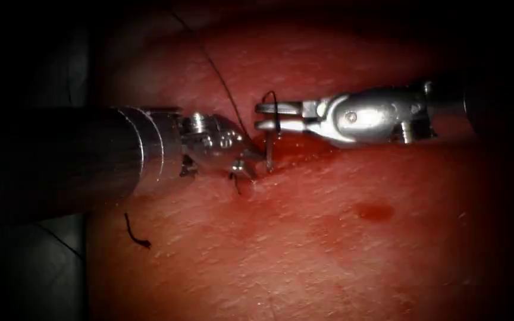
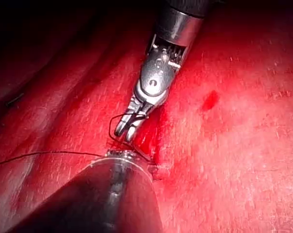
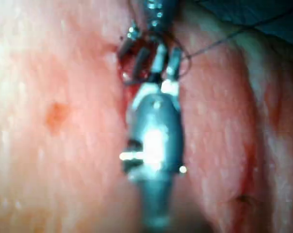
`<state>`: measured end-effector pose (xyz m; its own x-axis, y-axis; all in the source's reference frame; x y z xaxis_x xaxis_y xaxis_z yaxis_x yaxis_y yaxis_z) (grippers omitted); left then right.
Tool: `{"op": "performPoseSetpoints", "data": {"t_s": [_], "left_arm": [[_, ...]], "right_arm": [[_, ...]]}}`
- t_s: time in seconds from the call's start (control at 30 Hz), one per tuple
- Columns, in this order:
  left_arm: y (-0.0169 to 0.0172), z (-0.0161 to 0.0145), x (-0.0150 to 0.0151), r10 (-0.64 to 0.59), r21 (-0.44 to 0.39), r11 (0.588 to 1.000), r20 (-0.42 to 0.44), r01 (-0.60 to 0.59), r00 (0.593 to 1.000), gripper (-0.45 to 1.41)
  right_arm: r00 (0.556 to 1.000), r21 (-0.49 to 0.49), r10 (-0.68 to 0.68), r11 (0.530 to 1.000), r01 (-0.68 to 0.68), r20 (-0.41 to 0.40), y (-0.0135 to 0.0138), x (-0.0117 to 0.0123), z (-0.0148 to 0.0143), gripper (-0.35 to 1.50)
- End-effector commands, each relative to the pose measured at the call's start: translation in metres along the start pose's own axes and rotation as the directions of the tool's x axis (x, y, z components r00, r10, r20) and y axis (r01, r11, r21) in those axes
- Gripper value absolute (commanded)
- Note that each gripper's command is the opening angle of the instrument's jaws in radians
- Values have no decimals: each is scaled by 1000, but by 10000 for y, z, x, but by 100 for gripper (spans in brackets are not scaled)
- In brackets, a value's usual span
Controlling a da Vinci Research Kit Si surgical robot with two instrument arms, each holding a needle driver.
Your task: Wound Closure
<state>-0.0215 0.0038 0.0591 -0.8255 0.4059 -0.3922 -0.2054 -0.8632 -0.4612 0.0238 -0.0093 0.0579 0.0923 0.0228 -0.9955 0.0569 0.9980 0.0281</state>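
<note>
The left tool (image 1: 251, 161) comes in from the left and its tip rests at the cut (image 1: 281, 148) on the red tissue (image 1: 328, 238). What it holds is hidden. Just beyond its tip stands a thin upright metal piece (image 1: 269, 153); I cannot tell if this is the needle. Dark thread (image 1: 224, 89) runs from the far tissue down to the left tool. It forms a loop (image 1: 275, 110) around the right tool's jaws. The right tool (image 1: 264, 116) hovers above the cut, open, with nothing between its jaws. It appears again (image 2: 127, 128) with the loop (image 2: 112, 127), and close up (image 3: 166, 58).
A cut end of thread (image 1: 135, 233) lies on the tissue below the left shaft (image 1: 78, 157). A spot of red fluid (image 1: 374, 211) sits right of the cut, and more fluid pools along the cut.
</note>
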Motion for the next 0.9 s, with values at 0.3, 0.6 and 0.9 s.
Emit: {"op": "performPoseSetpoints", "data": {"t_s": [0.3, 0.6, 0.9], "left_arm": [[14, -18, 8, 22, 33, 999, -46, -20, 999, 22], [45, -35, 30, 63, 106, 993, -136, -48, 989, 17], [66, -23, 48, 68, 132, 991, -245, -36, 967, 2]], "right_arm": [[1000, -8, 8, 1000, -8, -9, -1, -3, 9, -35], [1000, -10, 12, 1000, -12, -10, 5, -4, 5, -35], [1000, -7, 24, 1000, -24, -5, 19, 1, 3, -35]]}}
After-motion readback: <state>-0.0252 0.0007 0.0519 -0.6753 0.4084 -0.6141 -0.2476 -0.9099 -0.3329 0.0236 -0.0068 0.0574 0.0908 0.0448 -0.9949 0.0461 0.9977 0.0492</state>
